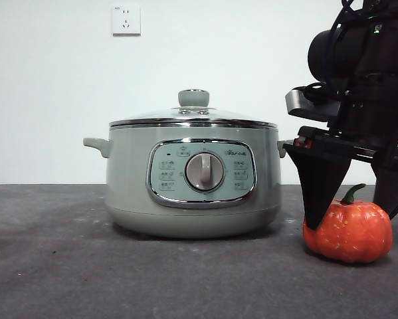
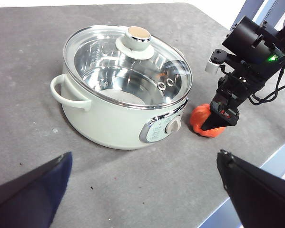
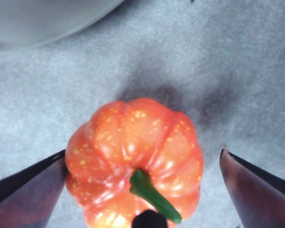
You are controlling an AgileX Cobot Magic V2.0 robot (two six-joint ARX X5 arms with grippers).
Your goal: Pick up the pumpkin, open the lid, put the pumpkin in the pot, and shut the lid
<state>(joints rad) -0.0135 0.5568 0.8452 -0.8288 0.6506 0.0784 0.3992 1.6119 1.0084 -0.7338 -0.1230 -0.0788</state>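
Right hand point(image 1: 355, 216) perhaps hides pumpkin's point(image 1: 350, 231) left edge.

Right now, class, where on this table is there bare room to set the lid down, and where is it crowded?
Bare table lies in front of the pot and out past its handle on the side away from the pumpkin. The crowded spot is beside the pot, where the right gripper straddles the pumpkin, jaws open. The lid sits on the pot.

pumpkin point(image 3: 135, 156): glossy orange, ribbed, flecked yellow; stem smooth green.
lid point(image 2: 132, 59): clear glass, polished steel rim, smooth pale green knob point(image 1: 193, 98).
pot point(image 1: 129, 179): smooth pale green shell with a soft sheen; shiny steel inside.
control panel point(image 1: 201, 173): chrome frame, pale grey-beige dial.
table point(image 1: 66, 266): matt grey, rough, speckled.
right gripper point(image 1: 355, 199): matt black jaws.
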